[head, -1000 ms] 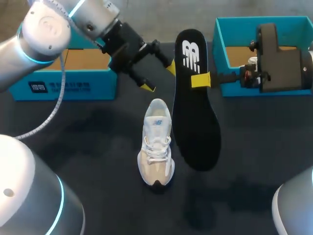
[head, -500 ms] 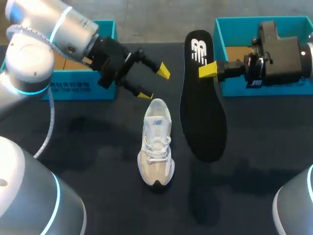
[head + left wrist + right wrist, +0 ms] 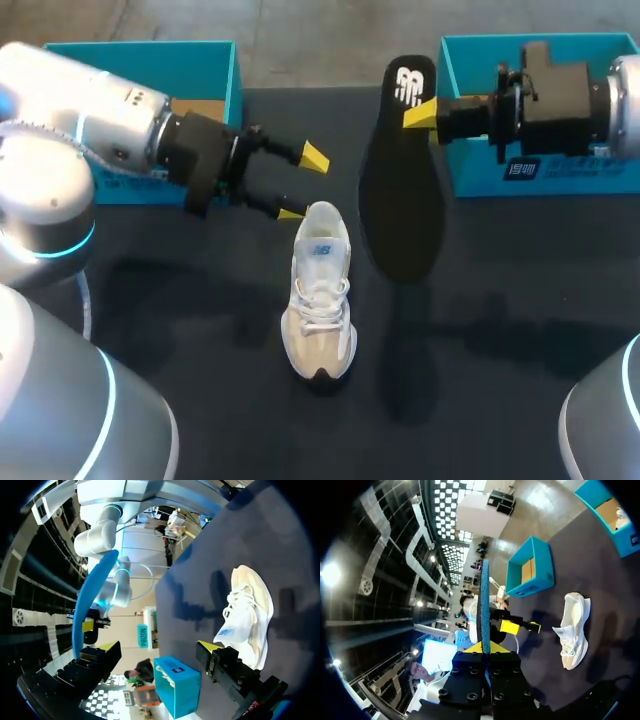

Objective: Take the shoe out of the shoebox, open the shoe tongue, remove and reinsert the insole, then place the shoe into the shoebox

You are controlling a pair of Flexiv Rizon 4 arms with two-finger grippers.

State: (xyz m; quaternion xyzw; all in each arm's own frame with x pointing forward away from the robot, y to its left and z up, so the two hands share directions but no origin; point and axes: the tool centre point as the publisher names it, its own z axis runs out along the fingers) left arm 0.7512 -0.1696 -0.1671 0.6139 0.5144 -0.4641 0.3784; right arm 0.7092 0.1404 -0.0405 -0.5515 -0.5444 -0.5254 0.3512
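The white shoe (image 3: 320,290) stood upright on its sole on the dark desk (image 3: 500,330), outside both boxes, toe towards the robot and heel away; its laces were tied. The black insole (image 3: 400,190) hung in the air just right of the shoe, clear of it, logo end uppermost and the broad end sloping down beside the laces. The right gripper (image 3: 420,112) was clenched on the insole's logo end, beyond the shoe and to its right; in the right wrist view the insole (image 3: 484,600) showed edge-on, pinched between the fingers of that gripper (image 3: 487,647), with the shoe (image 3: 572,630) lying ahead on the desk. The left gripper (image 3: 303,185) hovered just left of the shoe's heel, released, fingers spread with nothing between them; its nearer fingertip was well above the heel collar, not touching it. One teal shoebox (image 3: 215,70) sat beyond the shoe to its left, a second shoebox (image 3: 470,60) beyond it to the right, both open-topped.
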